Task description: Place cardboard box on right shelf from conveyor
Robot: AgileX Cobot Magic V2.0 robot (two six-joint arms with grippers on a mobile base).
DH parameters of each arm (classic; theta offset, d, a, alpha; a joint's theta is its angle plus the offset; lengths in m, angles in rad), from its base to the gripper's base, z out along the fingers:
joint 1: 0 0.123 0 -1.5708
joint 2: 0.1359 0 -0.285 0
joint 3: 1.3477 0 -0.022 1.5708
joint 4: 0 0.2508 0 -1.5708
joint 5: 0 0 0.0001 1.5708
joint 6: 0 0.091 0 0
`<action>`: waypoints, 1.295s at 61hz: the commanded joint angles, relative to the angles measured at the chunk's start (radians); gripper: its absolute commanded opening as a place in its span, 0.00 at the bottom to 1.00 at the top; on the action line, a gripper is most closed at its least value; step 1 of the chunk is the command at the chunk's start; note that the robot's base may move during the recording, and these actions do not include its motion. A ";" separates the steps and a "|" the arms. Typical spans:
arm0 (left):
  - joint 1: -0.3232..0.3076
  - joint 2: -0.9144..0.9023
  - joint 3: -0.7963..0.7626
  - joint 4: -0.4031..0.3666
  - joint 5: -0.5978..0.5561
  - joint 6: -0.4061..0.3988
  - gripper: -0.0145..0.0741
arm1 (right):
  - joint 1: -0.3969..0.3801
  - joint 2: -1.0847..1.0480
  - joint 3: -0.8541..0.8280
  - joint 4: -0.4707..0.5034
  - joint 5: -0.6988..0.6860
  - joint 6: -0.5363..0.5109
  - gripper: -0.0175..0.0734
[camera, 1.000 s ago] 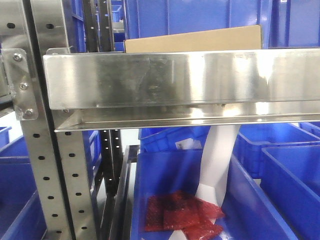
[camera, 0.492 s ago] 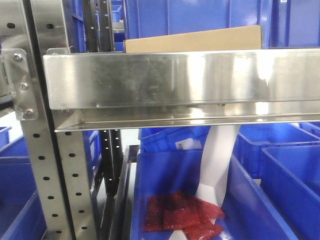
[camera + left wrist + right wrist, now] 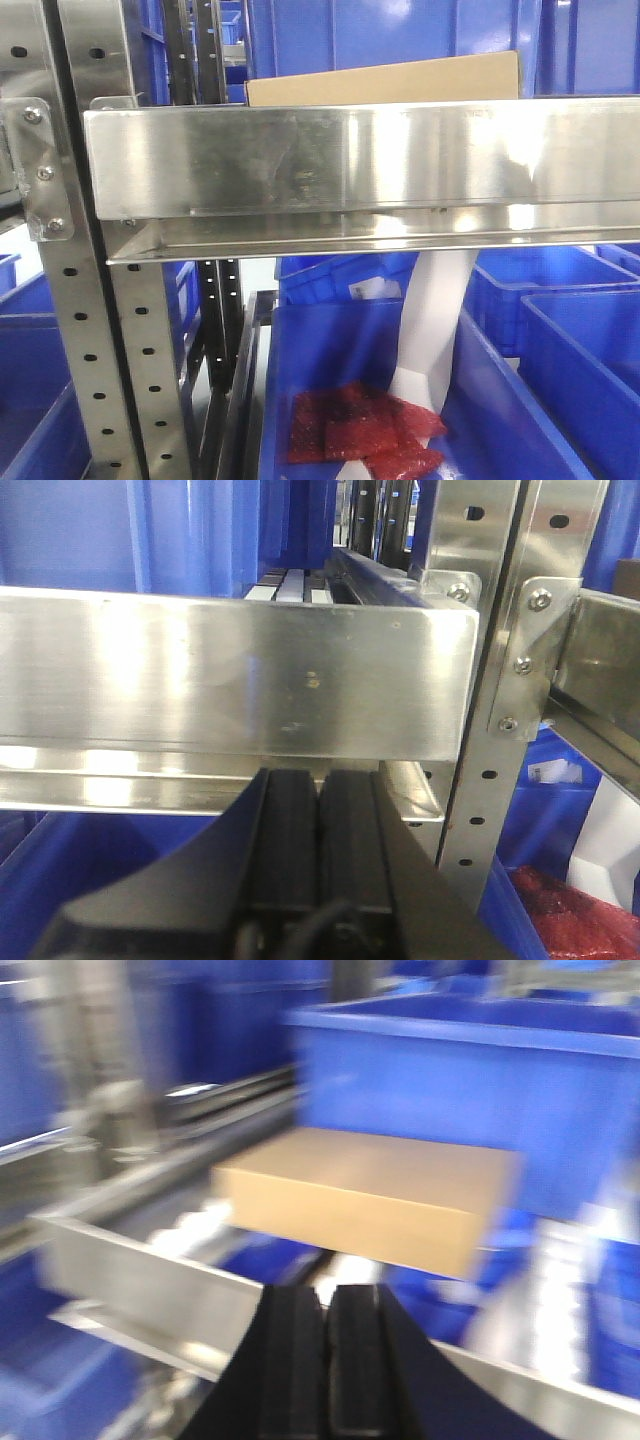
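Front-facing view: the cardboard box (image 3: 385,78) rests on the right shelf (image 3: 360,160), both sets of jaws closed and empty, placement apparently complete.

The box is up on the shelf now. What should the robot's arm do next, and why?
Probably pull the right gripper straight back. The cardboard box already sits on the shelf behind its front rail, and the gripper is shut, apart from it.
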 commanded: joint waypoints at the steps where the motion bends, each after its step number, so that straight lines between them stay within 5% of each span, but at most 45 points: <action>1: 0.002 -0.015 0.010 -0.006 -0.085 0.000 0.03 | -0.086 -0.080 0.052 -0.011 -0.084 -0.002 0.26; 12: 0.002 -0.015 0.010 -0.006 -0.085 0.000 0.03 | -0.263 -0.286 0.273 -0.010 -0.152 -0.002 0.26; 22: 0.002 -0.015 0.010 -0.006 -0.085 0.000 0.03 | -0.336 -0.438 0.420 -0.008 -0.224 -0.002 0.26; 36: 0.002 -0.015 0.010 -0.006 -0.085 0.000 0.03 | -0.354 -0.510 0.578 -0.008 -0.356 0.000 0.26; 79: 0.002 -0.015 0.010 -0.006 -0.085 0.000 0.03 | -0.354 -0.510 0.575 -0.008 -0.331 0.008 0.26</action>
